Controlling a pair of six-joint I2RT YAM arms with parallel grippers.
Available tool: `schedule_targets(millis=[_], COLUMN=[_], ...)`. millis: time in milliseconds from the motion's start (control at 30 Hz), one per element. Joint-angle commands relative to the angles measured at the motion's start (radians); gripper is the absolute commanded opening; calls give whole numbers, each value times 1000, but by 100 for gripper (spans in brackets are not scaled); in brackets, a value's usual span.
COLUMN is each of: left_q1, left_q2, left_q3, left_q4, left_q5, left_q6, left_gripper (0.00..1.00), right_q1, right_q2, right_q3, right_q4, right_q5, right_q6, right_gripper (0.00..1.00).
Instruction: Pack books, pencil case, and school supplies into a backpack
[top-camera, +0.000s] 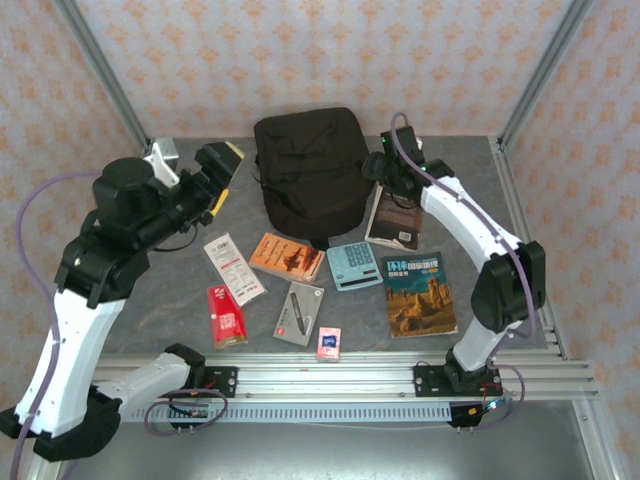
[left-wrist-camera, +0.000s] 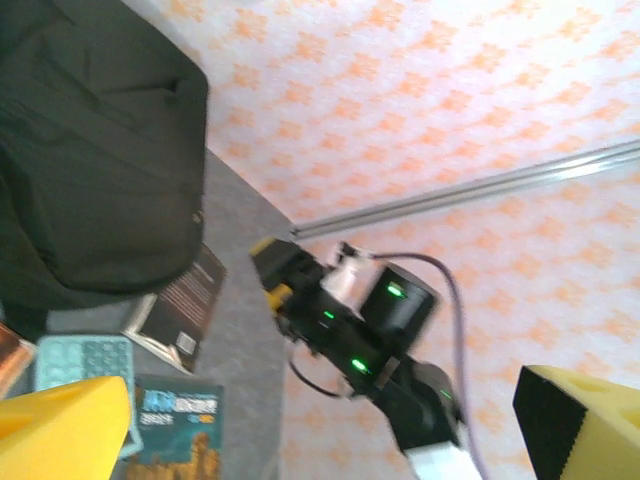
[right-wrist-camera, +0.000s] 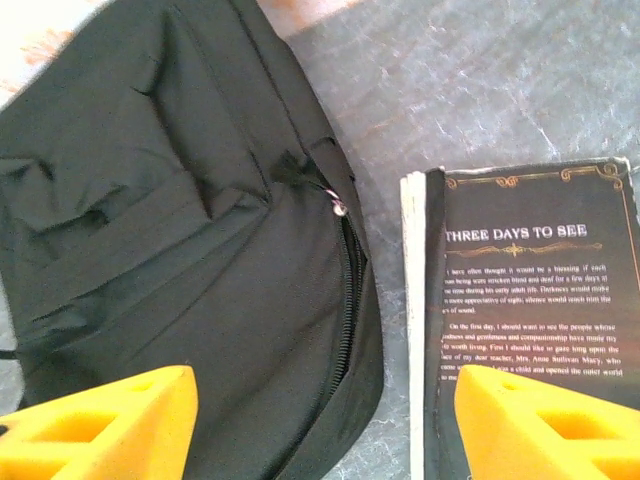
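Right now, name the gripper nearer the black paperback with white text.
Right. The right gripper hovers over the edge of the black paperback; the left gripper is to the left of the black fabric backpack.

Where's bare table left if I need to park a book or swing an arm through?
Bare table lies on the left, between the left arm and the white-and-red card and red packet. More lies in the far right corner, past the black book. The strip before the backpack is crowded, from the card to the desert book.
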Motion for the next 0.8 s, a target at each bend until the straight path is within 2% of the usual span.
schedule_targets(millis=[0, 133, 267, 367, 500, 767], left_q1=[-34, -69, -102, -108, -109, -111], left_q2=[25, 43, 68, 89, 132, 146], left_q3=[20, 53, 130, 146, 154, 184], left_q4=[-28, -29, -116, -144, -105, -156], left_q5=[63, 49, -78, -120, -61, -143], left_q6=[-80, -37, 60, 70, 66, 78], left_gripper=[100, 100, 100, 100, 100, 98], right_q1=[3, 12, 15, 17, 17, 15], right_q2=[74, 142, 199, 207, 201, 180], right_q3=[62, 112, 182, 201, 200, 146], right_q4=[-96, -110, -151, -151, -146, -133], right_q5=[50, 47, 51, 47, 65, 119], right_q6=[70, 86, 80, 71, 50, 14], right_gripper=[68, 67, 66, 66, 66, 67])
